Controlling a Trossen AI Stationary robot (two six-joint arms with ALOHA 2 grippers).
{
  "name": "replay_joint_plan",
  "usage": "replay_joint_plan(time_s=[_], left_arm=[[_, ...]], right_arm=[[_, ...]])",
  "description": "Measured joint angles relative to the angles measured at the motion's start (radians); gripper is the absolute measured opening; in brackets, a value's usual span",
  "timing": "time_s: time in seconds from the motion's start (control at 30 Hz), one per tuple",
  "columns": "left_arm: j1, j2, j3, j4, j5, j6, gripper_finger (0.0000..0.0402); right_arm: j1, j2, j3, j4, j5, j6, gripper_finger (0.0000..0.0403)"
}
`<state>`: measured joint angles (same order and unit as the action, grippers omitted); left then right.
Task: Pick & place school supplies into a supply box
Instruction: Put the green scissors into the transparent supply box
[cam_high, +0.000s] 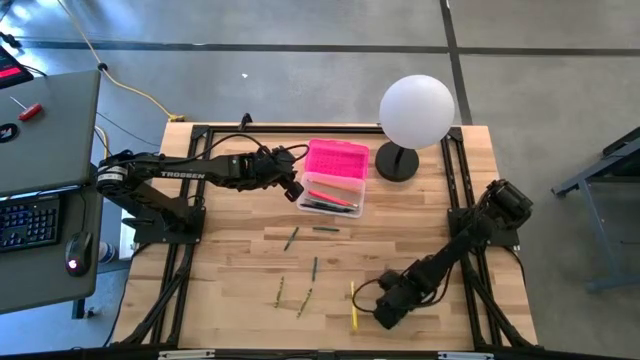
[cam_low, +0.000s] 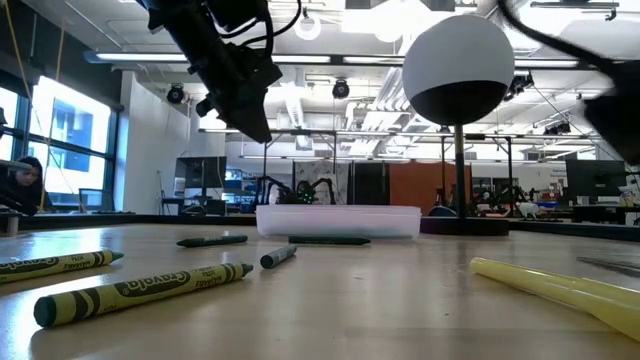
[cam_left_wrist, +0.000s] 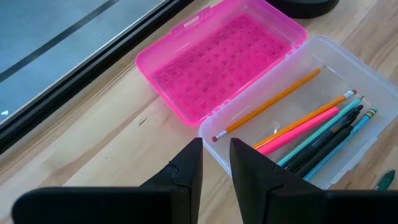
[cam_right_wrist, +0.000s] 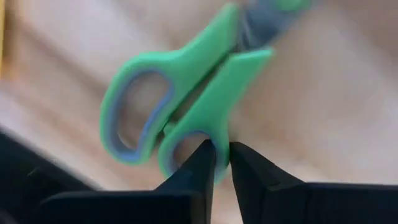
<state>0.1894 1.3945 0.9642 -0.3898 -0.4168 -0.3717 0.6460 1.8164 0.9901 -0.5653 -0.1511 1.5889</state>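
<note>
supply box: clear tray (cam_high: 331, 198) at table's far middle, lid (cam_high: 336, 158) bright pink, flipped open and lying flat on the tray's far side; in left wrist view tray (cam_left_wrist: 336, 74) and lid (cam_left_wrist: 217, 59) joined along one long edge
box contents: orange pencils (cam_left_wrist: 268, 102), pink pen (cam_left_wrist: 305, 127), teal and dark pens (cam_left_wrist: 333, 138) lying side by side inside the tray
scissors: green-handled (cam_right_wrist: 180, 102), lying on the wood right at the right gripper's tips; one handle loop between the fingers
right gripper: (cam_high: 385, 312) down at the table's near side, right of centre; fingers (cam_right_wrist: 199, 163) narrow, pinched on the rim of the scissors' handle loop
yellow marker: (cam_high: 353, 305) on the table just beside right gripper, on its left; in low view big in near right corner (cam_low: 560, 290)
loose supplies: olive crayons (cam_low: 140, 290) and thin dark ones (cam_high: 314, 266) scattered mid-table, between box and near edge, apart from each other
left gripper: (cam_high: 292, 190) above the table at the box's left end; fingers (cam_left_wrist: 186, 171) a narrow gap apart, nothing between them
globe lamp: white (cam_high: 416, 110) on dark base, just right of the box
table: light wood (cam_high: 240, 260)
</note>
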Motion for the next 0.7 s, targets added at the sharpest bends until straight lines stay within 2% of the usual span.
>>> replay_joint_plan(time_s=[0.1,0.23,0.7], left_arm=[[0.0,0.0,0.0,0.0,0.0,0.0,0.0113],[0.0,0.0,0.0,-0.001,0.0,0.0,0.0113],[0.0,0.0,0.0,-0.001,-0.004,0.0,0.0113]], right_arm=[[-0.027,0.001,-0.003,-0.031,0.06,-0.07,0.0021],[-0.053,0.001,-0.001,-0.066,0.074,-0.178,0.0012],[-0.102,0.004,0.03,-0.269,-0.006,-0.341,0.0044]])
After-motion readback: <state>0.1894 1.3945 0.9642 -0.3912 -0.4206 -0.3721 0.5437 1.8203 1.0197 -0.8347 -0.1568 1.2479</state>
